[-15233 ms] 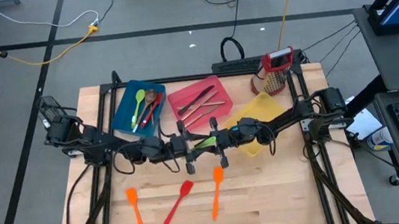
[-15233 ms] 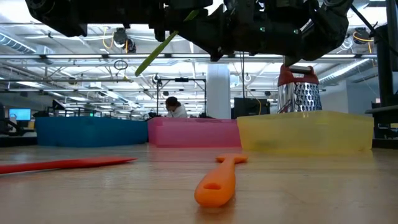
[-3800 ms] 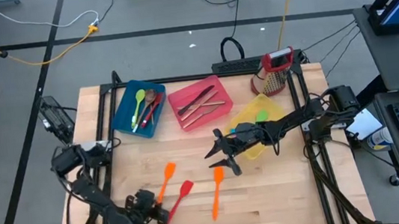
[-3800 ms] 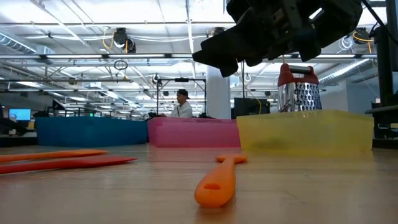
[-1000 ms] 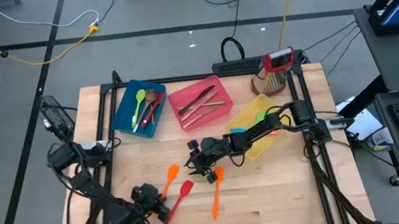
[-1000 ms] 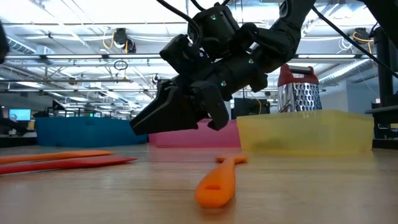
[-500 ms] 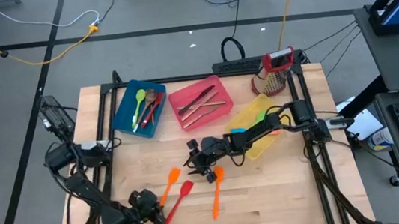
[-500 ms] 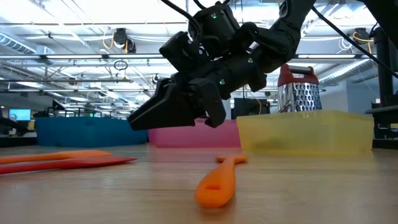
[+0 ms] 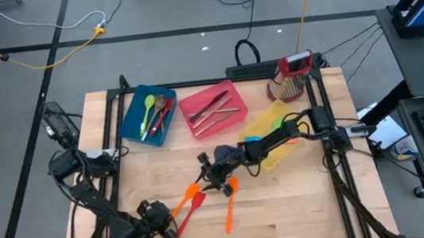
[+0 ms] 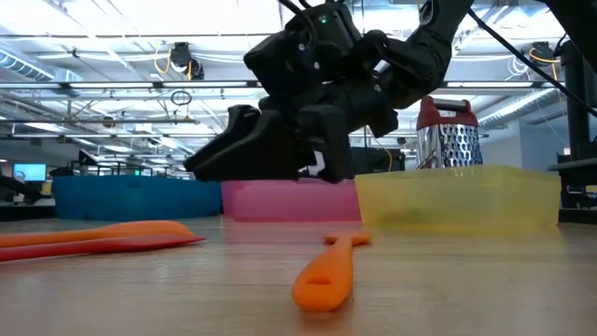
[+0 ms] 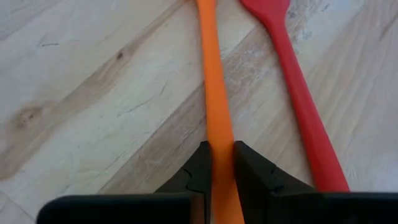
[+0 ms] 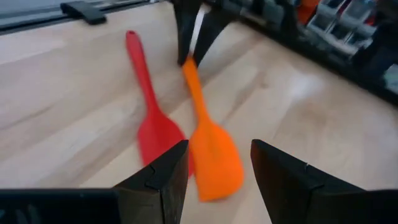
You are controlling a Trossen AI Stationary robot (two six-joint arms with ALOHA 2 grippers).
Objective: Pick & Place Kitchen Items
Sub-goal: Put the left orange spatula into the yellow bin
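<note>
My left end effector (image 11: pixel 221 163) is clamped on the handle of the orange spatula (image 9: pixel 186 196), near the tabletop's (image 9: pixel 302 205) front left, beside the red spatula (image 9: pixel 189 213). My right end effector (image 12: pixel 217 163) hovers spread apart facing both blades, beside another orange spatula (image 9: pixel 229 204).

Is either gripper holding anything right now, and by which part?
The left gripper is shut on the orange spatula, pinching its handle. The right gripper is open above the blade ends, holding nothing.
</note>
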